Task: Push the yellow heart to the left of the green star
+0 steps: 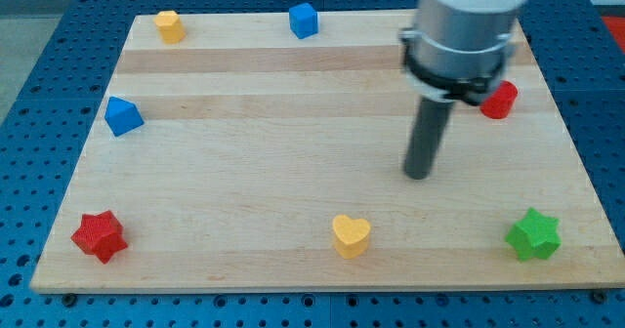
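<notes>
The yellow heart (351, 235) lies near the bottom edge of the wooden board, a little right of centre. The green star (533, 234) lies at the bottom right, well to the right of the heart. My tip (418, 175) stands on the board above and to the right of the heart, up and to the left of the star, touching no block.
A red star (100, 235) is at the bottom left. A blue block (123, 115) is at the left edge. A yellow block (170, 25) and a blue cube (304, 20) are at the top. A red block (500, 101) is at the right, partly behind the arm.
</notes>
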Available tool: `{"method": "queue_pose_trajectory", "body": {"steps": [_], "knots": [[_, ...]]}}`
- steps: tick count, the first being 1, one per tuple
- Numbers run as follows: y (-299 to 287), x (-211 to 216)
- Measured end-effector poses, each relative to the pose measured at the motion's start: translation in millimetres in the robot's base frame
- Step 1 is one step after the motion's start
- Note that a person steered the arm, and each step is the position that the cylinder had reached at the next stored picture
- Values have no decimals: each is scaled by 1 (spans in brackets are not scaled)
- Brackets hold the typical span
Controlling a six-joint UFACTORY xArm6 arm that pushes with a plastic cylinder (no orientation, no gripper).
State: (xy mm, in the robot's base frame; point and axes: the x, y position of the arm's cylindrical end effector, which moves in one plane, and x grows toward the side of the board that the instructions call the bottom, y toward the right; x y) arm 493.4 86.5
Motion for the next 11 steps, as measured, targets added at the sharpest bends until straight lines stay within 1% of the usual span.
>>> {"method": "queue_pose_trajectory", "body": {"steps": [1,2,3,4,5,8,11], "knots": [[-5,0],[-23,0],[-90,0],[-126,13],[-128,33],[-138,37],[-126,79]]}}
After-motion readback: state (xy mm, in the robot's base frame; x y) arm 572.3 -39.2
